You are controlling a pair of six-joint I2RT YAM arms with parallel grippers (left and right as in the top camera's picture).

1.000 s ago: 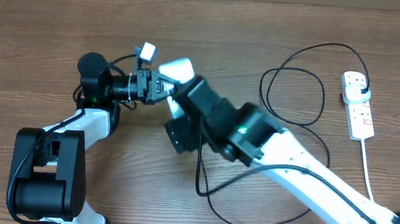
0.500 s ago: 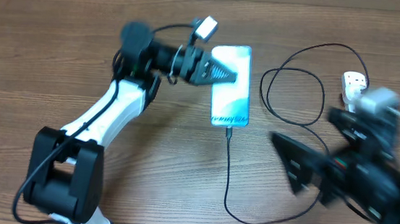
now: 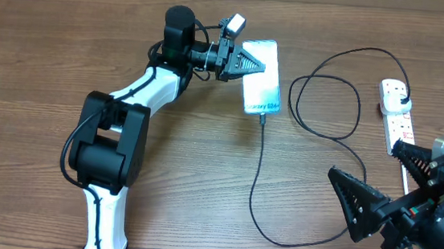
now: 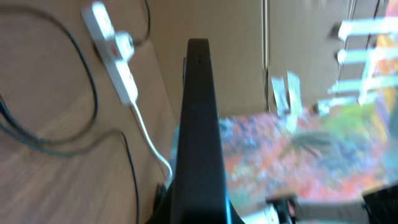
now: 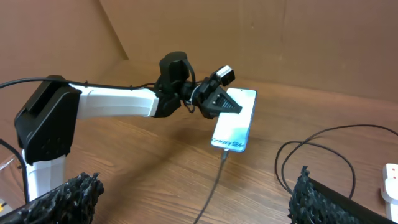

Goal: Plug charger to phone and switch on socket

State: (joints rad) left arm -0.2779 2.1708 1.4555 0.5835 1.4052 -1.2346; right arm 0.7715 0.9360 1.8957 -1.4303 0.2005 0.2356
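Wood table (image 3: 50, 61) lies below, with the phone (image 3: 264, 88) held in the air near the far middle and its screen lit blue-teal. The left claw (image 3: 247, 62) is at the phone's left long edge and looks closed on it. In the right wrist view the phone casts a shadow beneath it, so it seems held up off the table rather than lying flat. That grip holds the phone up off the table, and the cable's tip (image 3: 264, 118) meets the phone's near short end and appears seated. From there the cable runs toward the robot, loops right, then curls back to the plug (image 3: 402, 97) sitting in the far end of the socket (image 3: 401, 128). The socket lies well apart on the right. The right claw (image 3: 362, 158) hovers high above the table, spread wide and holding nothing, which suits waiting rather than pressing a switch. Charging looks connected and setting the phone down is what remains. Whether the switch is on is too small to tell.
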